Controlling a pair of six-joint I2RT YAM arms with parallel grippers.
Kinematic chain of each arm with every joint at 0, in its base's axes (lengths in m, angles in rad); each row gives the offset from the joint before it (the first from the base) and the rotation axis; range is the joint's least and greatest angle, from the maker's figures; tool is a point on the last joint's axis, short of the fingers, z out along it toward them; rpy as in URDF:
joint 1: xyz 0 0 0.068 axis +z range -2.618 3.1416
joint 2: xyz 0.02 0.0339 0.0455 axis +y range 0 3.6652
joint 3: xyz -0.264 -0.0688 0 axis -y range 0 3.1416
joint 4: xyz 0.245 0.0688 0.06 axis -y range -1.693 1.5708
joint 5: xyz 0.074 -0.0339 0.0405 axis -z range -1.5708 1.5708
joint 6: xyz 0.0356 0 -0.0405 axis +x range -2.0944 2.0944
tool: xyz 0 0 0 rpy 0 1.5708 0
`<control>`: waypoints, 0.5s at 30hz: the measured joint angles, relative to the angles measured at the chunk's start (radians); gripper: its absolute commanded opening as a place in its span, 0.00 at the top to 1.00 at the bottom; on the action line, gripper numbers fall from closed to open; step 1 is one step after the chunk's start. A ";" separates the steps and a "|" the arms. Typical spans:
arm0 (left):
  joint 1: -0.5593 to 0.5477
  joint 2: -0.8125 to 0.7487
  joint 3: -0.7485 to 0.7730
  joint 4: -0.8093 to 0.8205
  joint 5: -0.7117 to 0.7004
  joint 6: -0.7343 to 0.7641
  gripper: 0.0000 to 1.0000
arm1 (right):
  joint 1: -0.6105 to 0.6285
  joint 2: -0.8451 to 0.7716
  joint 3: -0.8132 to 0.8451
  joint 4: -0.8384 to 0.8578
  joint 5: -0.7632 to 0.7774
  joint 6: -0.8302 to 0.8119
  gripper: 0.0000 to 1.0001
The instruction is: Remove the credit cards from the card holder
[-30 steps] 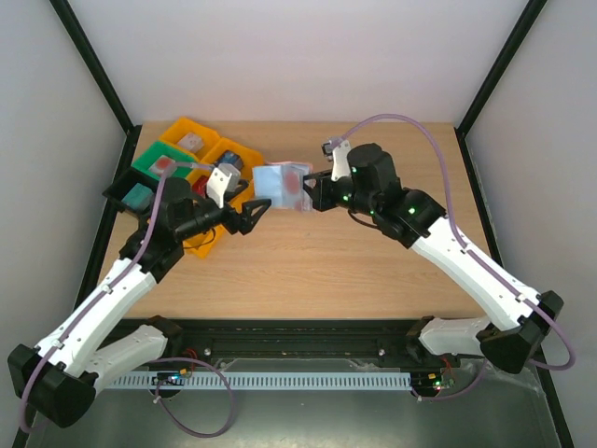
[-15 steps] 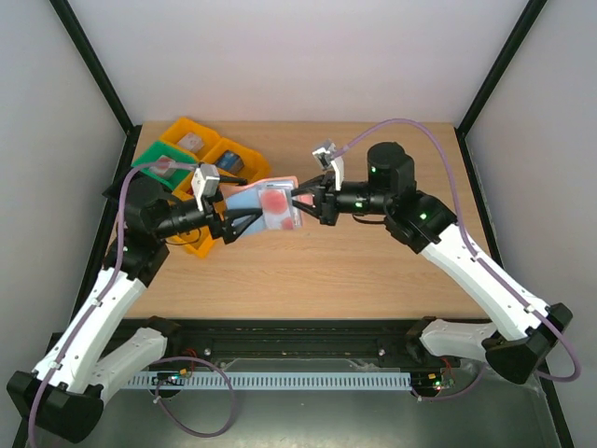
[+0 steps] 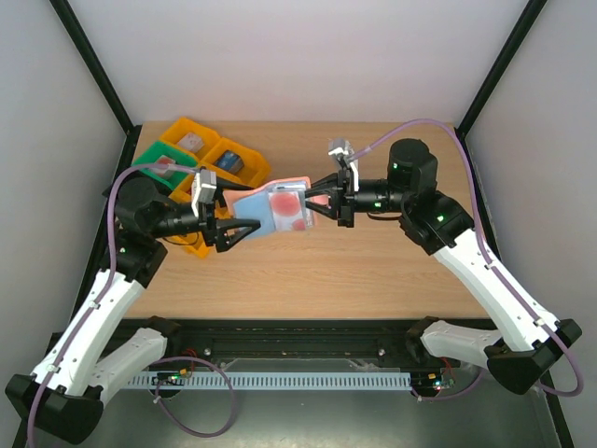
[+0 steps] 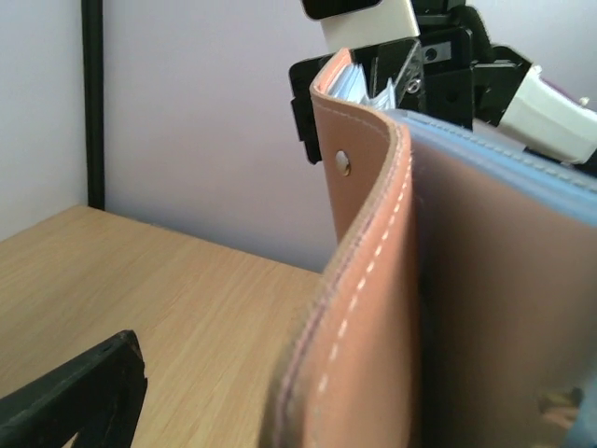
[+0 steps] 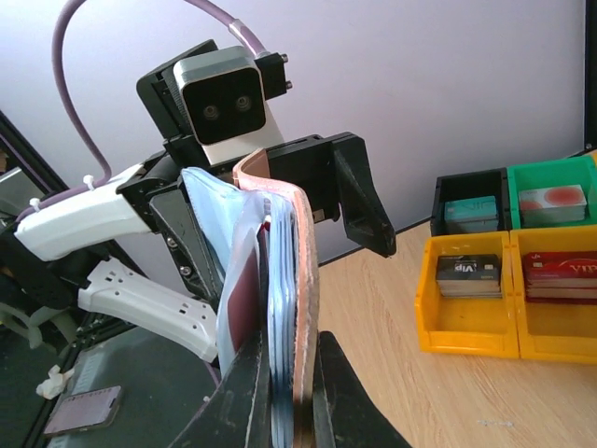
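The tan card holder [image 3: 280, 186] hangs above the table between both arms, standing on edge. My right gripper [image 3: 322, 199] is shut on its right end; in the right wrist view the fingers [image 5: 289, 397] pinch the leather [image 5: 305, 271] and the light blue card sleeves [image 5: 283, 280] inside it. My left gripper [image 3: 250, 217] is open and straddles the holder's left end. The left wrist view is filled by the leather cover [image 4: 373, 280], with one black finger [image 4: 84, 392] apart at lower left, the other finger hidden, and sleeve tops [image 4: 359, 84] showing.
Yellow [image 3: 247, 166], green [image 3: 149, 161] and black [image 5: 466, 201] plastic trays holding cards and small blocks stand at the table's left rear, just behind my left arm. Another yellow tray [image 5: 466, 308] holds a dark card stack. Bare wooden table [image 3: 373, 271] lies below the holder.
My right gripper has turned and carried the card holder slightly nearer and higher. My left gripper has swung in, opened wider and come to straddle the holder's left end.
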 measured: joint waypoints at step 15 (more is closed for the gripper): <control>-0.061 0.019 -0.011 0.098 -0.005 -0.103 0.98 | -0.020 -0.006 -0.046 0.084 0.023 0.038 0.67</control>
